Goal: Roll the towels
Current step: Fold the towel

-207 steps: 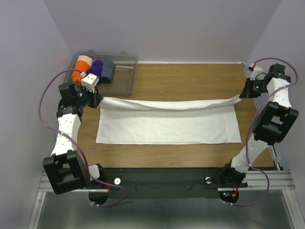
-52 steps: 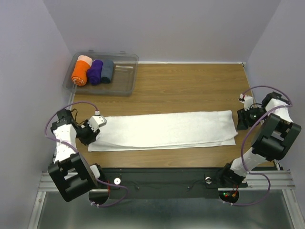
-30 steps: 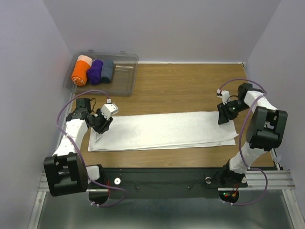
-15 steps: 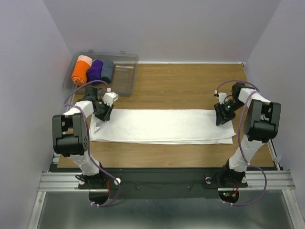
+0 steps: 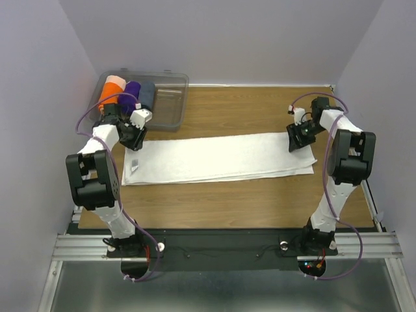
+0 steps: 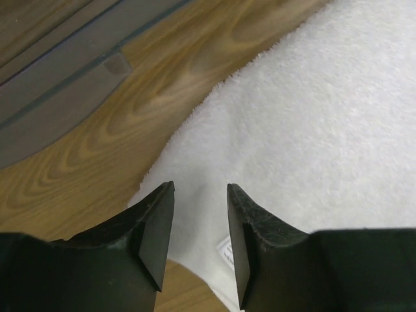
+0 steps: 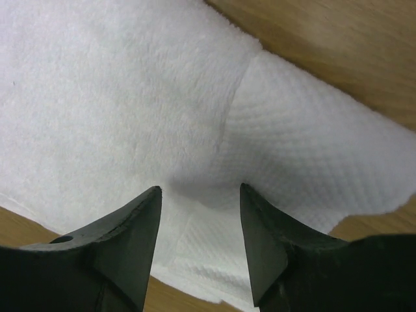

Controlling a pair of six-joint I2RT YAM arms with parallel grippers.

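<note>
A brown wooden bench (image 5: 247, 110) carries a long white terry-cloth towel (image 5: 221, 159). The towel lies flat as a narrow strip, its long axis running left to right. Bare wood lies open beyond it and in front of it. A clear plastic bin (image 5: 170, 107) sits near its far-left corner. The left tool (image 5: 132, 143) hovers over the towel's left end with its jaws spread. The right tool (image 5: 293, 144), also spread and pinching nothing, hovers over the right end. The left arm looks nearer its own short edge than the right arm does.
</note>
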